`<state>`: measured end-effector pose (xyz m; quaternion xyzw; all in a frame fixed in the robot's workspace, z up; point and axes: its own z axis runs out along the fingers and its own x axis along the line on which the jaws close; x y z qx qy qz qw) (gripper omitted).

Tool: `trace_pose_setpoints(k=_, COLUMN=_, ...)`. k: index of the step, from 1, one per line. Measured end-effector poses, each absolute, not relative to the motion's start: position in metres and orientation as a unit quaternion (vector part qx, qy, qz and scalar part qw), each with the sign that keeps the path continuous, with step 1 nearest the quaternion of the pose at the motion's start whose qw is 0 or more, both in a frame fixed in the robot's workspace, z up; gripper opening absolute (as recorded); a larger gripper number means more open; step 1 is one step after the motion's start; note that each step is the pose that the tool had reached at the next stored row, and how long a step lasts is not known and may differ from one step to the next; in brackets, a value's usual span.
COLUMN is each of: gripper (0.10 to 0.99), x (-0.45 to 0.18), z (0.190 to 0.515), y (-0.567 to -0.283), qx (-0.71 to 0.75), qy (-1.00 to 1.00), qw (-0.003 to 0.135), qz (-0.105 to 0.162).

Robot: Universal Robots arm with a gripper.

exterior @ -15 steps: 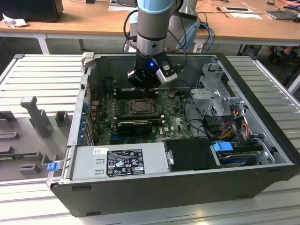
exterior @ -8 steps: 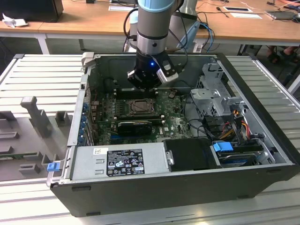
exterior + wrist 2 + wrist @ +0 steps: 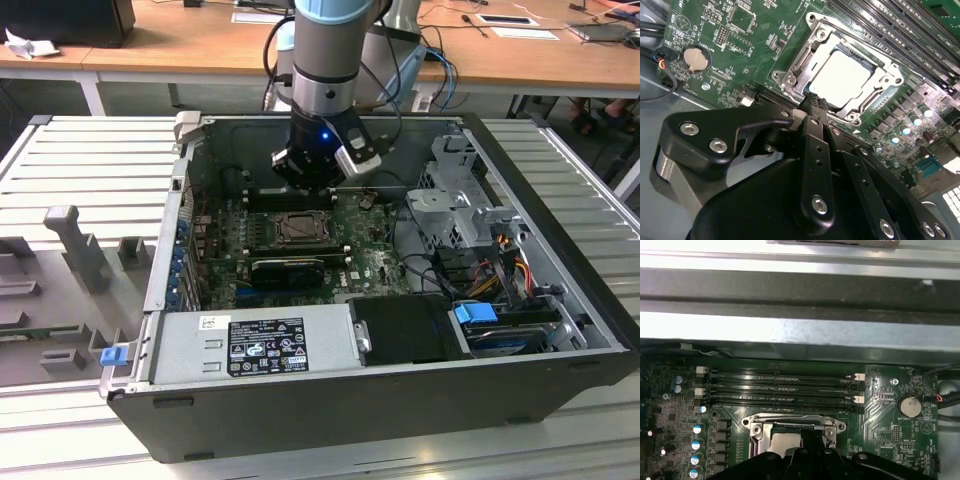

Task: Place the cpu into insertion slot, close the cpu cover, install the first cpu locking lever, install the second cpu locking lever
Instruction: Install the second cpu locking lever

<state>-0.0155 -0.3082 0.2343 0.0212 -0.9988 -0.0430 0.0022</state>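
1. Your gripper (image 3: 310, 180) hangs inside the open PC case (image 3: 560, 380), just above the socket (image 3: 299, 229) in the exterior view. In the second wrist view its black fingers (image 3: 816, 112) come together to a point with no gap showing and nothing between them, the tip (image 3: 814, 100) at the near edge of the socket frame.
2. At the exterior view's far left you have a grey fixture (image 3: 75, 240) on the ribbed table (image 3: 90, 160), with a small blue clip (image 3: 112, 354) by the case corner.
3. Moving right, a silver power supply (image 3: 250, 345) with a white label lies along the near wall of the case.
4. Behind it you see the green board (image 3: 370, 265) with a long black card (image 3: 288, 268) lying between the power supply and the socket.
5. Your cpu (image 3: 840, 77) already sits in the socket (image 3: 837, 75); in the second wrist view its pale metal face shows through the cut-out.
6. The cover (image 3: 805, 55) lies flat over the cpu, its silvery frame round the chip's edges. You cannot tell from these views whether the levers are latched.
7. In the first wrist view the memory slots (image 3: 780, 387) run just beyond the cover (image 3: 792, 422), and a coin cell (image 3: 909, 405) sits on the board beside them.
8. At the exterior view's right you have a metal drive cage (image 3: 460, 200) and coloured cables (image 3: 500, 255).
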Motion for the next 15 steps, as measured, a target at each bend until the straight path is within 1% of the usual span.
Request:
trace_pose_setpoints(k=5, gripper=0.102, x=-0.016, z=0.246, y=-0.308, qx=0.021, qy=-0.999, qw=0.002, qz=-0.043)
trace_pose_setpoints(k=15, gripper=0.102, x=-0.016, z=0.246, y=-0.320, qx=0.021, qy=-0.999, qw=0.002, qz=-0.042)
